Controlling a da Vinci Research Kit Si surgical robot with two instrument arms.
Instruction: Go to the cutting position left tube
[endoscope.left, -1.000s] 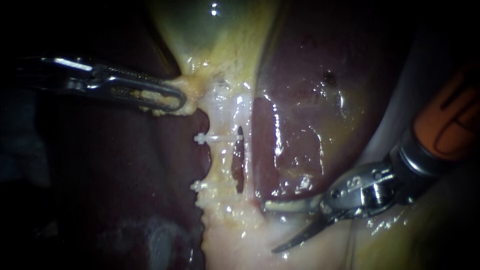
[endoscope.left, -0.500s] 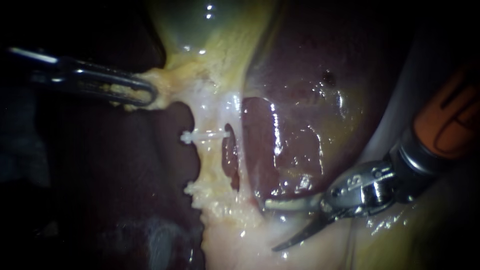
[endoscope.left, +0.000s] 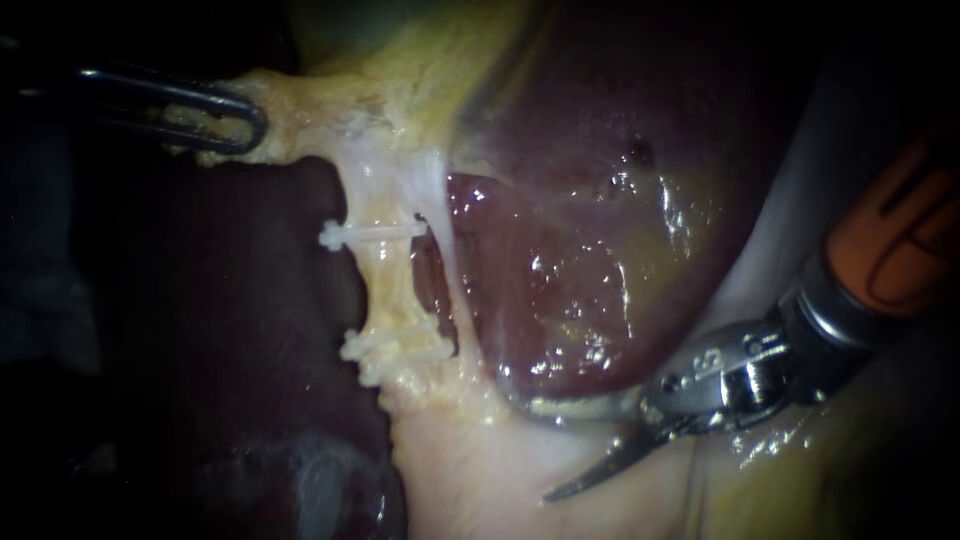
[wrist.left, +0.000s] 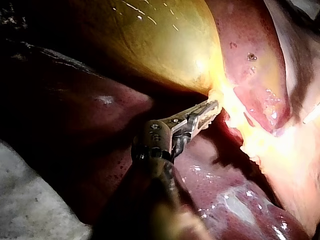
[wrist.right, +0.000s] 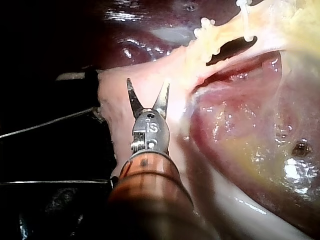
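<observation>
my left instrument (endoscope.left: 240, 122) has its thin metal jaws pinched on lumpy yellow tissue (endoscope.left: 300, 100) by the yellow-green gallbladder (wrist.left: 150, 45). my right instrument (endoscope.left: 542, 450) has its curved jaws wide apart, holding nothing, well apart from the pale left tube (endoscope.left: 385, 290) with white clips (endoscope.left: 370, 235).

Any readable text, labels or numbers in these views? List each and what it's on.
Liver, gallbladder, clips: no text.
Left instrument: none visible.
Right instrument: one small engraved mark on the metal wrist behind the jaws, reading "IS".
</observation>
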